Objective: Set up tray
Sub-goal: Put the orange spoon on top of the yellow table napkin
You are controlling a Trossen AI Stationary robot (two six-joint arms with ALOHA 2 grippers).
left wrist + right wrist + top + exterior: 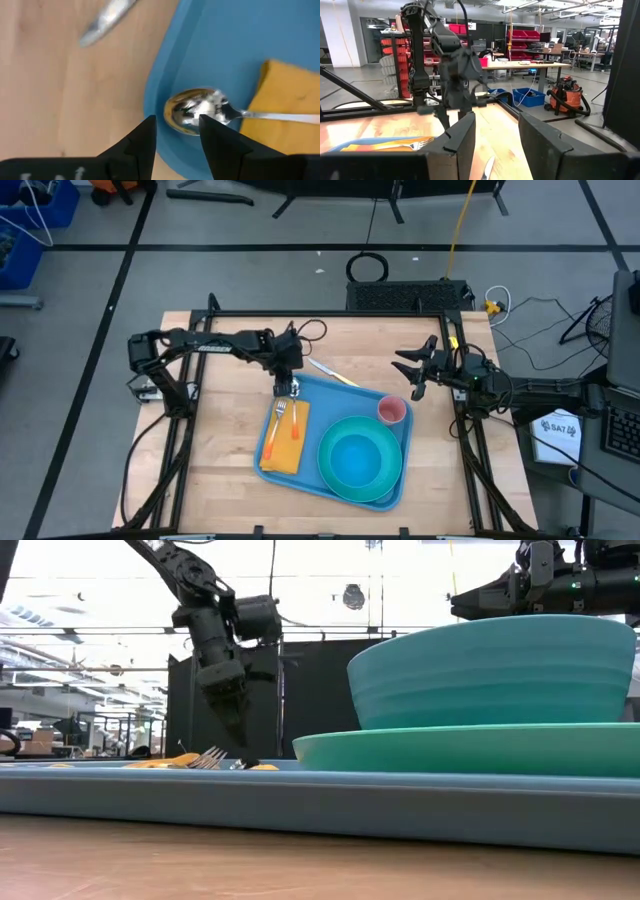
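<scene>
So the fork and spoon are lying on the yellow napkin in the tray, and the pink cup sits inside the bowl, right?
Not quite. The pink cup stands on the tray beside the bowl, not inside it; the high view shows this. The fork and spoon do lie on the yellow napkin, though the left wrist view shows the spoon's head past the napkin's edge.
</scene>
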